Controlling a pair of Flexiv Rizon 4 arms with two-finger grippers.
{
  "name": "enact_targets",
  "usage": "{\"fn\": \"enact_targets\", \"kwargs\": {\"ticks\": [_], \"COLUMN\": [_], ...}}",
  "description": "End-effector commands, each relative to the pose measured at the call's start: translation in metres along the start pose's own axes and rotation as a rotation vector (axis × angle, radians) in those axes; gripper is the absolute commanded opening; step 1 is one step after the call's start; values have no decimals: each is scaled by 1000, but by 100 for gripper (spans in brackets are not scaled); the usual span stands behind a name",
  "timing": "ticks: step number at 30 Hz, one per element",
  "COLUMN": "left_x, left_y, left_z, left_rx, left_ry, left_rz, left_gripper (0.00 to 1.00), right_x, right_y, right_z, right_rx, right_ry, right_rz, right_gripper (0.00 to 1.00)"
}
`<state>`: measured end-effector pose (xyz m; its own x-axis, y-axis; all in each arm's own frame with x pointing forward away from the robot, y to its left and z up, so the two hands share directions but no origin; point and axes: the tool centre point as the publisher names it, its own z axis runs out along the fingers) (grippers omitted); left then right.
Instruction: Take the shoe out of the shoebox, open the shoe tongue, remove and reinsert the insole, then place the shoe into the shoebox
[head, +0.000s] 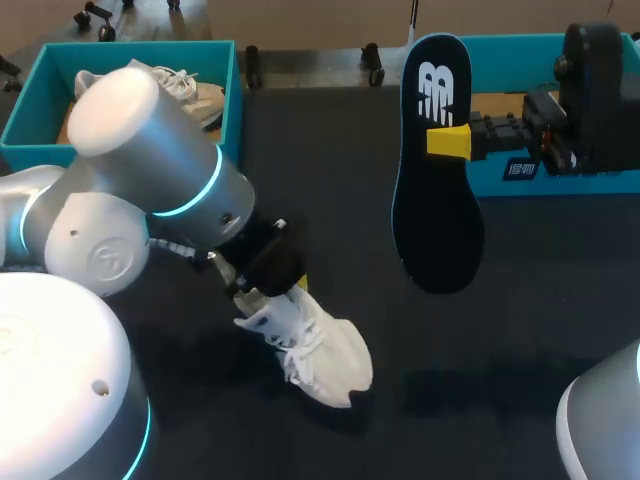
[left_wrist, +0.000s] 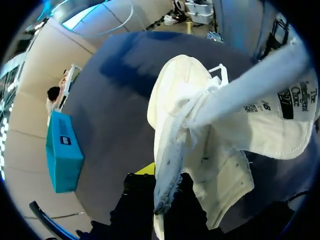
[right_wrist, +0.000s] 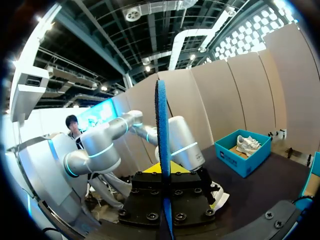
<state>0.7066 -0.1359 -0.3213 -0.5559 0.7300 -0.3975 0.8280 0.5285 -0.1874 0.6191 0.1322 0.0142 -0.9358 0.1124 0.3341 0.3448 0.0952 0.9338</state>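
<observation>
A white shoe (head: 318, 352) lies on the dark table with its toe toward the front. My left gripper (head: 292, 288) is shut on its heel-side wall. In the left wrist view the shoe's wall (left_wrist: 167, 165) is pinched between my left gripper's (left_wrist: 160, 186) black fingers, and the tongue (left_wrist: 260, 95) is folded outward. My right gripper (head: 448, 142) is shut on a dark insole (head: 436, 200), which hangs upright above the table at the right. The right wrist view has the insole (right_wrist: 162, 150) edge-on between my right gripper's (right_wrist: 164, 174) fingers.
A teal shoebox (head: 232, 110) at the back left holds a second white shoe (head: 190, 85); it shows too as the shoebox (right_wrist: 235, 160) in the right wrist view. Another teal box (head: 520, 180) sits at the back right behind my right arm.
</observation>
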Motion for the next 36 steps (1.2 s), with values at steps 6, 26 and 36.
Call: {"fn": "enact_targets", "kwargs": {"ticks": [6,26,36], "left_x": [-1,7,11], "left_y": [-17,-47,-50], "left_z": [-8,1,18], "left_rx": [-84,-37,18], "left_ry": [60,118,153], "left_rz": [364,567,576], "left_gripper": [0,0,0], "right_x": [-1,-1,-1], "right_y": [1,1,1], "right_z": [3,3,3], "right_rx": [3,3,3], "right_ry": [0,0,0], "right_rz": [2,2,2], "right_gripper": [0,0,0]}}
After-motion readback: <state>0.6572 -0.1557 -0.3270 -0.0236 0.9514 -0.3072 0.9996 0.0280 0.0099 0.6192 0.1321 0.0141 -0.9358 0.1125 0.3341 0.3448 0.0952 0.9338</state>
